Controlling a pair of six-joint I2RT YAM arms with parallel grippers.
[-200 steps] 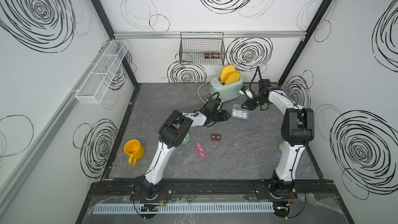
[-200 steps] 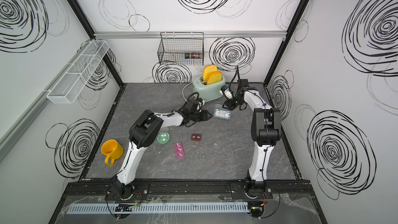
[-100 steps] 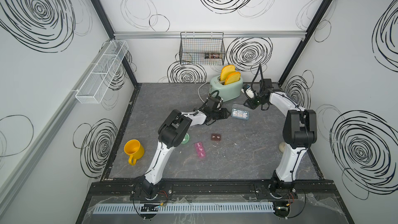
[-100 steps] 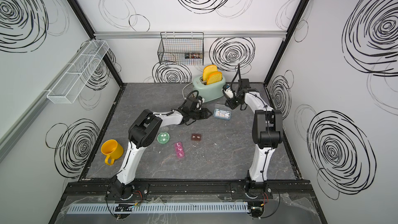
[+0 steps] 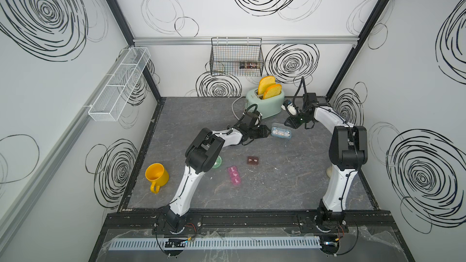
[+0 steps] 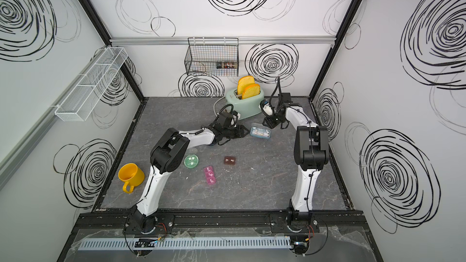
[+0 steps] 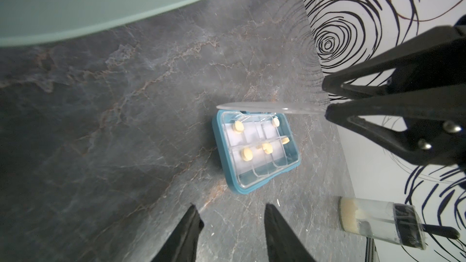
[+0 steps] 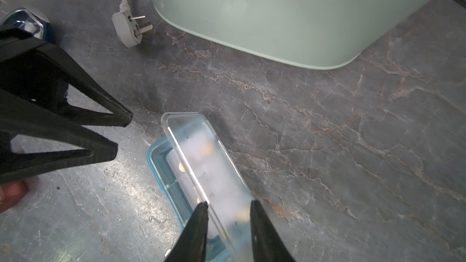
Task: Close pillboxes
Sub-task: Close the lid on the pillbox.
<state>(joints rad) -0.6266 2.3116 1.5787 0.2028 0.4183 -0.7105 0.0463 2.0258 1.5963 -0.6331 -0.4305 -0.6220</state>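
Standing lid [image 7: 267,107], right gripper [image 8: 228,206] straddling edge

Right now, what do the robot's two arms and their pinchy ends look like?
Both arms have white tube links with chunky black joints and thin black cables looping along them. The left arm and right arm stand on black bases on a rail. The left gripper and right gripper have black, pointed, triangle-shaped jaws.

dark marbled tabletop [image 5: 290,180] carries a clear-blue pillbox [image 5: 281,131] between both tools, a mint toaster [image 5: 268,103] just beyond, brown pillbox [image 5: 253,160], pink strip [image 5: 234,175], green pillbox [image 6: 191,161] and yellow mug [image 5: 156,174] nearer the arm bases than the left tool [image 5: 264,132].
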